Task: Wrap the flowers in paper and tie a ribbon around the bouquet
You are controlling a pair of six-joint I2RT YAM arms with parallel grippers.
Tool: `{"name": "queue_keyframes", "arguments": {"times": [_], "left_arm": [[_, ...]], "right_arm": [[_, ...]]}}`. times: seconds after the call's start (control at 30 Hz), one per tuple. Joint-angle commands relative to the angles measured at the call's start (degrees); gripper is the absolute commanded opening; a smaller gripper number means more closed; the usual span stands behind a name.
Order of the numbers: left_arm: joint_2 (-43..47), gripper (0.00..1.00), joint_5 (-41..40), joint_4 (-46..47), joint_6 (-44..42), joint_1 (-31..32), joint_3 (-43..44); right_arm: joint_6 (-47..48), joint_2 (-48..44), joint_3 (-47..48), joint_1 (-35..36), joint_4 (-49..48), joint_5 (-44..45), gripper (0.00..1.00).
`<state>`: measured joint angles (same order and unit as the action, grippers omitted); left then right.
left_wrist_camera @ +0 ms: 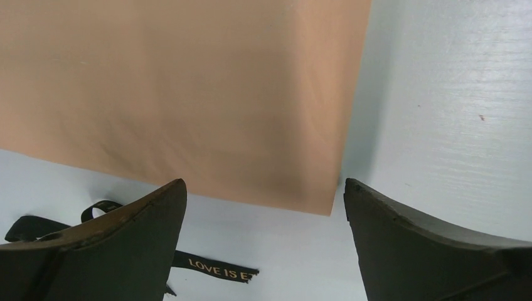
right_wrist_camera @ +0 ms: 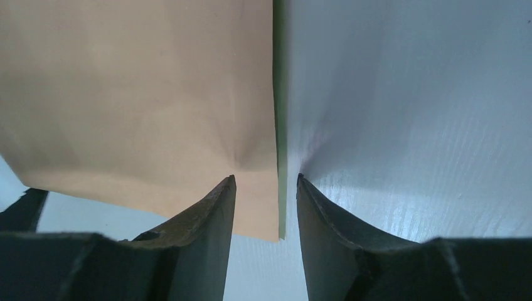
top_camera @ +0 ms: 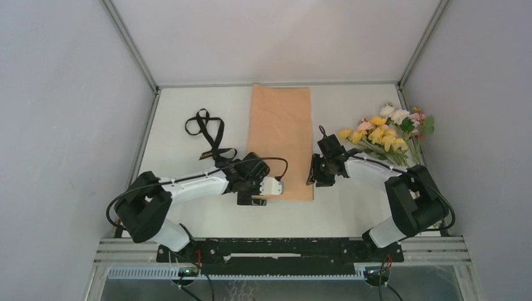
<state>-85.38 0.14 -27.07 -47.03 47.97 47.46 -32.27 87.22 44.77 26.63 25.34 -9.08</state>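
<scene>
Paper [top_camera: 281,141] lies flat as a long peach strip down the middle of the white tabletop [top_camera: 351,210]. The black ribbon [top_camera: 210,137] is looped to its left, and the flowers [top_camera: 388,132] lie well apart at the far right edge. Only the top view shows the flowers, and both arms reaching to the strip's near end, one on each side.

The left wrist view shows the left tool [left_wrist_camera: 265,188] spread wide over the paper's near corner, holding nothing. It also picks out gold lettering on the ribbon's end, unreadable from above.

The right wrist view shows the right tool [right_wrist_camera: 266,179] narrowly parted astride the paper's right edge, one finger over paper, the other over bare tabletop. It also shows a thin green strip along that edge, which the top view misses.
</scene>
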Motion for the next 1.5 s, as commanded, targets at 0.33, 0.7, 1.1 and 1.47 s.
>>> {"name": "queue_keyframes", "arguments": {"times": [0.33,0.7,1.1,1.47], "left_arm": [[3.04,0.71,-7.12,16.85,4.51,1.17,-6.27],[2.53,0.00,-13.60,23.20,9.79,0.80,-6.23],[10.41,0.00,4.00,17.67,30.26,-11.87,0.27],[10.82,0.00,4.96,18.88,30.47,-12.25,-1.78]], "right_arm": [[-1.17,-5.02,-1.94,-0.72,-2.95,1.68,0.50],[-2.33,-10.62,-9.10,-5.70,-7.06,-4.28,0.50],[-9.50,-7.31,-13.22,-11.56,-22.35,-15.01,0.62],[-14.86,-2.71,-14.05,-13.14,-34.02,-20.78,0.73]]}}
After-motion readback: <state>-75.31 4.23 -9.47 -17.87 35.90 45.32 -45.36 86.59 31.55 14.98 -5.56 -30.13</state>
